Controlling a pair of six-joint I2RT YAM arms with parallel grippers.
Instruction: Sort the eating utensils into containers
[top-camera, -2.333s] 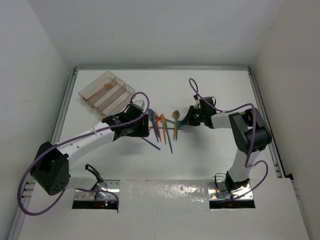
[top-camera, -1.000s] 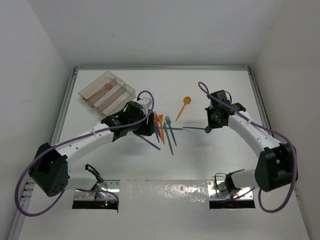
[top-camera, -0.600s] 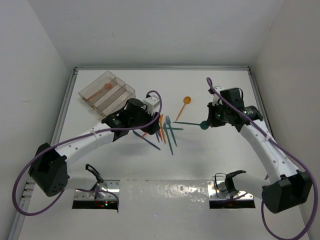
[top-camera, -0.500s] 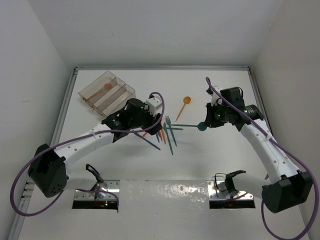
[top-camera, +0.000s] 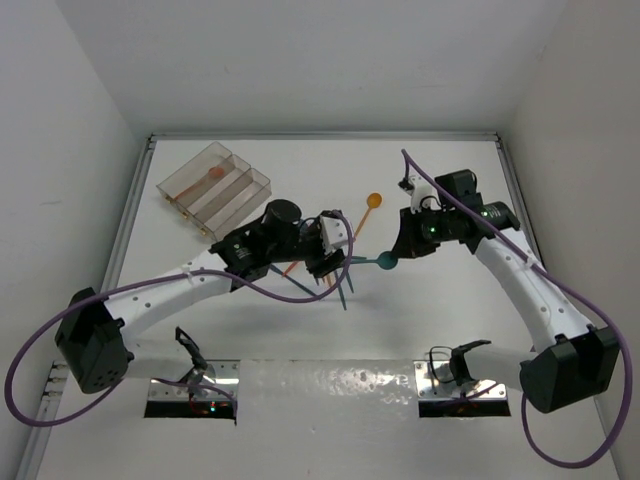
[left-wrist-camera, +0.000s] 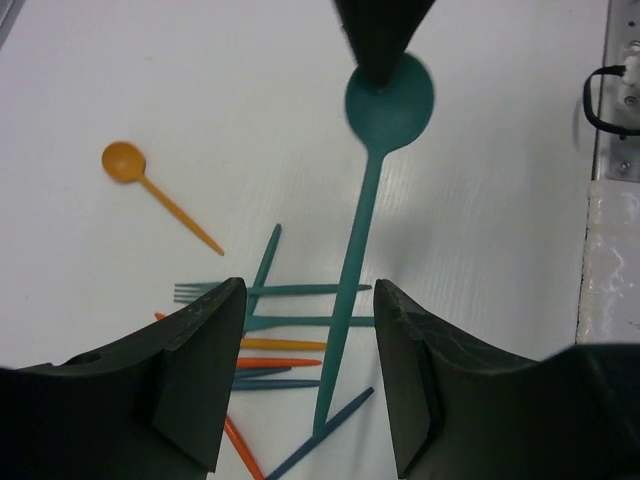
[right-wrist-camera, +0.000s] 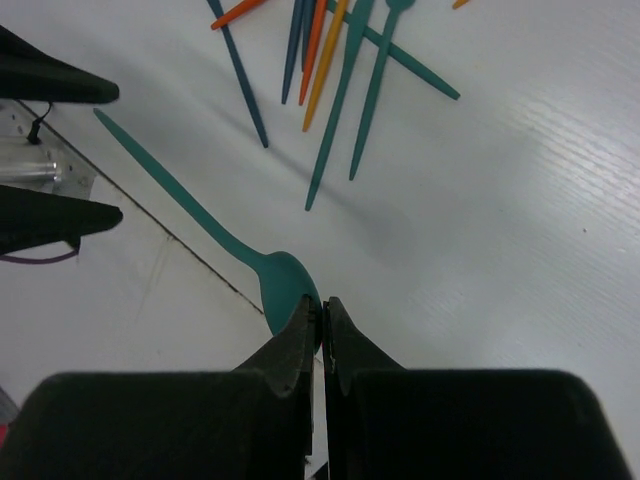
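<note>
**Pinched in the right fingers (right-wrist-camera: 296, 345), a teal spoon (right-wrist-camera: 283, 283) reaches into the open left fingers (left-wrist-camera: 195, 380)**

The right fingers are closed on the round bowl of the spoon, one dark pad on each face. Its thin, tapering handle runs straight out towards the other arm. The handle's pointed end sits in the gap between the left fingers, which are spread wide. Neither pad visibly touches it, and it lies nearer the one on the right of the left wrist view.

Under and just beside that gap is a heap (right-wrist-camera: 322, 70) of crossed utensils in orange, teal and dark blue, all slim smooth plastic. A teal fork (left-wrist-camera: 190, 292) shows its tines at the edge of the heap. From above, the left wrist and its purple cable (top-camera: 262, 286) cover much of the pile.

An orange spoon (left-wrist-camera: 124, 161) lies alone on the white, faintly grained tabletop (top-camera: 440, 180), apart from the heap and between the two arms.

The tray (top-camera: 190, 165) is clear, smoky plastic with three long compartments. It sits at the far left, well apart from both sets of fingers. One orange utensil with a rounded end lies inside, but the compartment cannot be told from above
</note>
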